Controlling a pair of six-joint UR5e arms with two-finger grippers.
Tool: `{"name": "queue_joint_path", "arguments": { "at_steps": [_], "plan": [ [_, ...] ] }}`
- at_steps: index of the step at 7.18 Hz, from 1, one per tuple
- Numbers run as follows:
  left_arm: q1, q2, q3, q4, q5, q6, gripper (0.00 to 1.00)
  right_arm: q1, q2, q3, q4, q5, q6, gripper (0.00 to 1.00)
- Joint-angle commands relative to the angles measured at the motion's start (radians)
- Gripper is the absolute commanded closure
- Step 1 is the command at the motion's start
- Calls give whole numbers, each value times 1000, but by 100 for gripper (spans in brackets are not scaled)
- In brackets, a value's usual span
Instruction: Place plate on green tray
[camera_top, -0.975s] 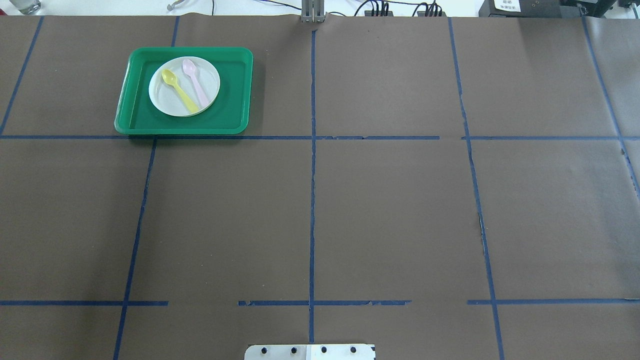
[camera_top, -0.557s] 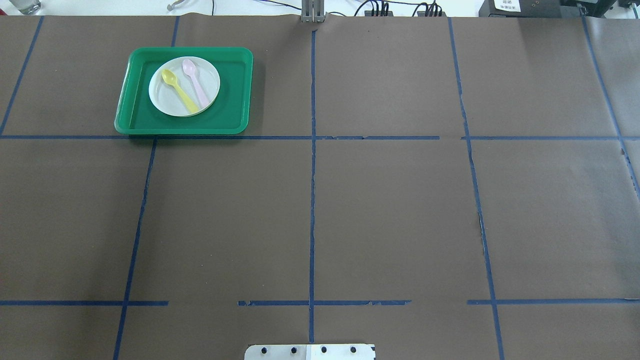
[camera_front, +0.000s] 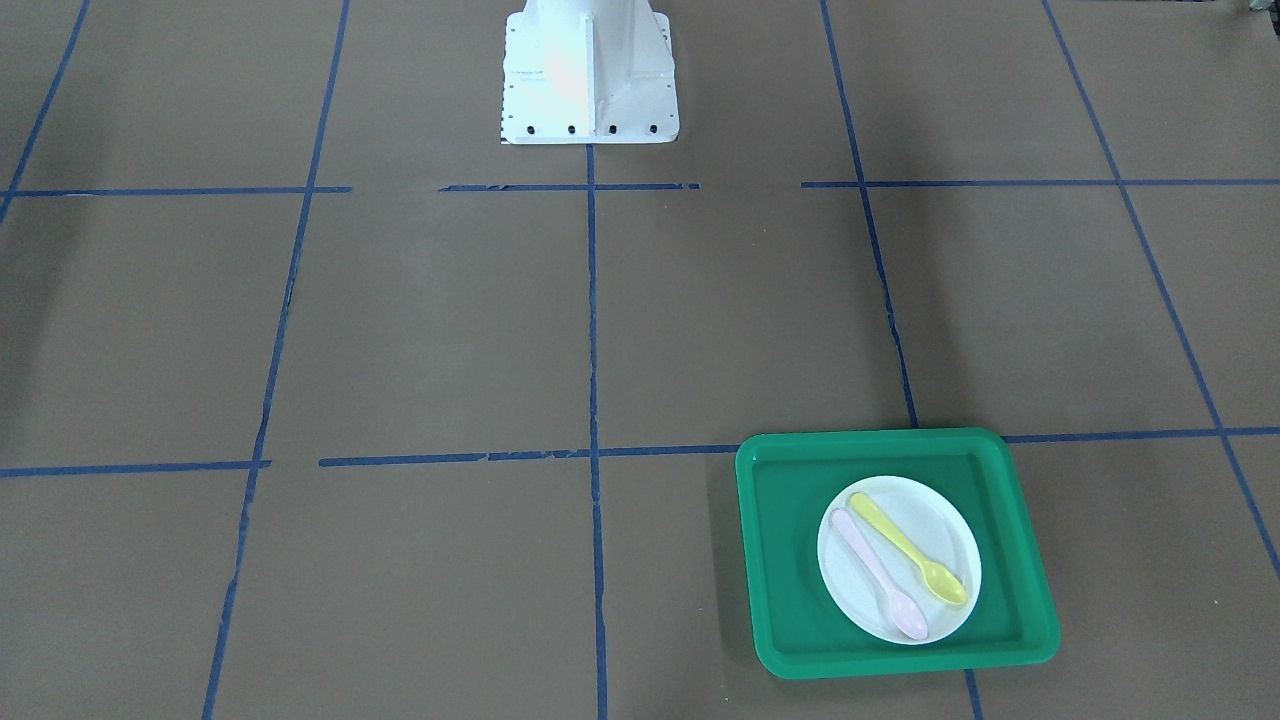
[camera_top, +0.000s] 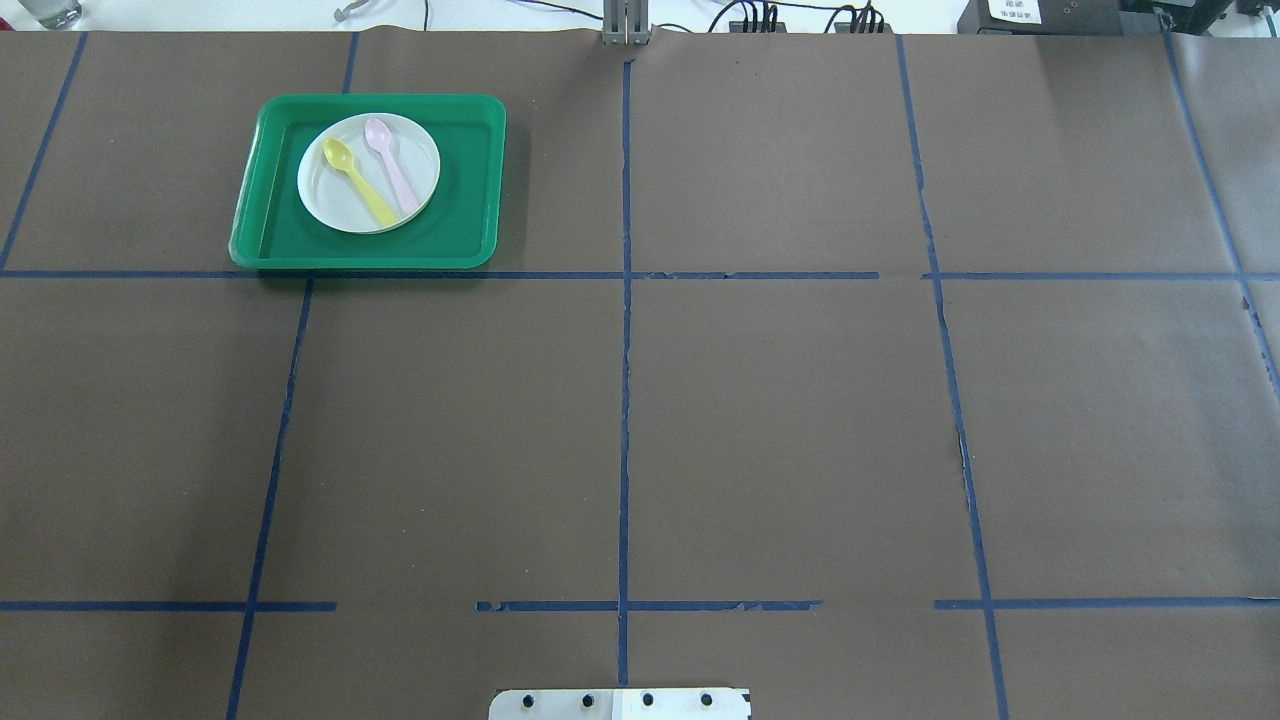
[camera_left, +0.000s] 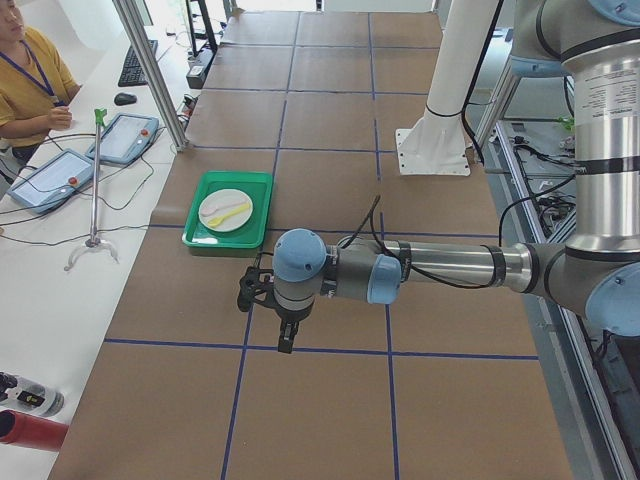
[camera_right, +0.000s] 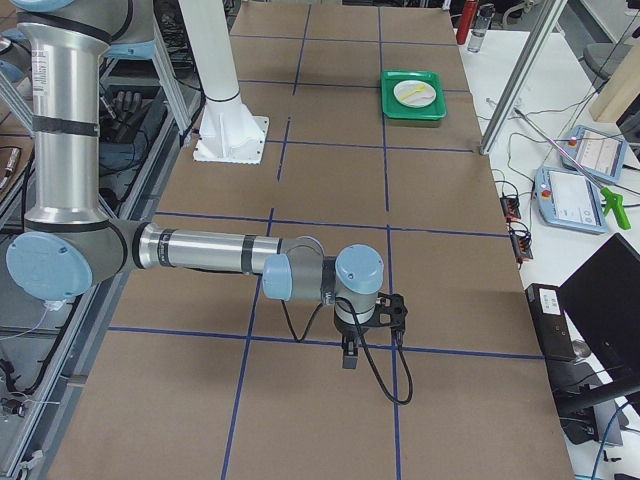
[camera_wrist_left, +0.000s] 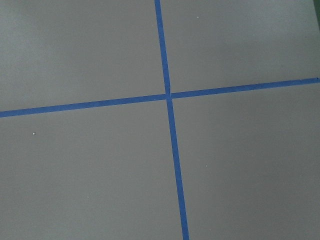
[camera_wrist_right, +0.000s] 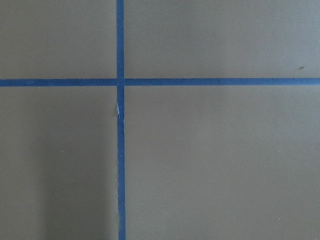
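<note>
plate (camera_top: 335, 203) sat inside the green tray (camera_top: 468, 195) with yellow spoon (camera_top: 358, 182) and pink spoon (camera_top: 392, 166) on it, left gripper (camera_left: 287, 336) and right gripper (camera_right: 348, 356) well away, open-or-closed unreadable; any re-grasp could've tipped spoons off.

overhead camera behind my shoulders, looking forward and down; front camera facing me, steep, my base plate (camera_front: 640, 115) at its top; side cameras at each table end, all four sharing the green tray (camera_top: 470, 200); wrist cameras close over blue tape (camera_wrist_left: 168, 96)
</note>
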Motion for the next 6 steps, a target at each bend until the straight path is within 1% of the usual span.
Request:
{"name": "queue_joint_path", "arguments": {
  "at_steps": [1, 3, 6],
  "plan": [
    [1, 6, 12, 0, 4, 0, 0, 0, 0, 0, 0, 0, 0, 0],
    [-1, 9, 26, -3, -2, -1, 0, 0, 0, 0, 0, 0, 0, 0],
    [-5, -1, 4, -1, -4, 0, 0, 0, 0, 0, 0, 0, 0, 0]
  ]
}}
